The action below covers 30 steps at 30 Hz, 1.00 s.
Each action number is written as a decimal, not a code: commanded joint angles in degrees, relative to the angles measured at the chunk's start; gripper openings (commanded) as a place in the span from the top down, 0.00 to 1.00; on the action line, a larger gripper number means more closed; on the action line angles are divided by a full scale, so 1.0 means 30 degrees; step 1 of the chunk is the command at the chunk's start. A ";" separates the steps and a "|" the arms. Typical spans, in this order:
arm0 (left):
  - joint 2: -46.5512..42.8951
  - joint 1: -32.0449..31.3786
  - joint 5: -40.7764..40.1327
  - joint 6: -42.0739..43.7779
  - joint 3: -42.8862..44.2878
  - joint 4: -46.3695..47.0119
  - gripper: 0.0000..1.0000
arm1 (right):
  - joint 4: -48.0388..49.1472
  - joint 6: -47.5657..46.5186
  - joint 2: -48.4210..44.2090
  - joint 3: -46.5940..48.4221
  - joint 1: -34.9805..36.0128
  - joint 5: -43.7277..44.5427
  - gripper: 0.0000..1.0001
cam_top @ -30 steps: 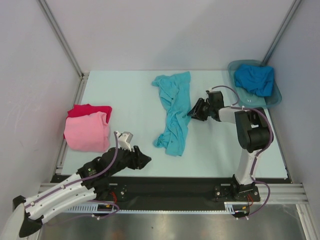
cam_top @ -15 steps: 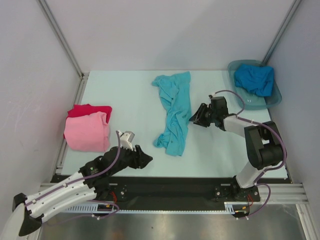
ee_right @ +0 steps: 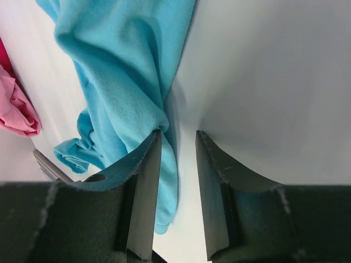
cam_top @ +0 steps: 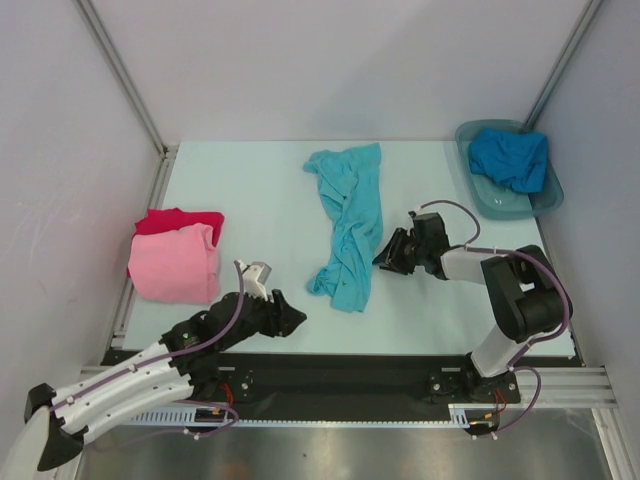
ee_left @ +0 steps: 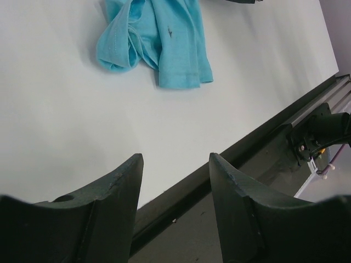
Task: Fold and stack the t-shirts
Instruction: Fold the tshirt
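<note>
Turquoise t-shirt (cam_top: pixel 348 225): crumpled lengthwise, middle of tabletop (cam_top: pixel 260 190), unfolded. Right claw (cam_top: pixel 381 258): parted at its right-hand side, nothing gripped, seemingly placed to pinch. Left claw (cam_top: pixel 292 318): open, empty, near edge. Pink t-shirt (cam_top: pixel 175 265) folded atop red t-shirt (cam_top: pixel 178 220), left edge: stack begun.

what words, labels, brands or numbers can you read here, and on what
None: no readable text in any view.
The turquoise t-shirt, pink t-shirt, red t-shirt, blue t-shirt and grey tub are all plain.
The dark fleck on the turquoise t-shirt is too small to tell.
</note>
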 commanded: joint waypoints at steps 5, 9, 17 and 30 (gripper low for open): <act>0.0816 -0.0116 0.0211 0.0405 0.0650 0.1015 0.42 | 0.1547 0.0682 -0.0714 -0.1497 0.0967 0.0312 0.64; 0.2688 -0.0116 0.0182 0.0639 0.0094 0.2771 0.41 | 0.1871 0.0917 -0.1476 -0.2698 0.1318 0.0576 0.64; 0.6995 -0.0087 -0.1223 0.1457 0.0239 0.5814 0.31 | 0.1550 0.1210 -0.4109 -0.4135 0.1612 0.0899 0.63; 1.3354 0.1055 -0.2016 0.3509 0.1438 0.9834 0.29 | 0.1842 0.1796 -0.5462 -0.5571 0.2636 0.1103 0.63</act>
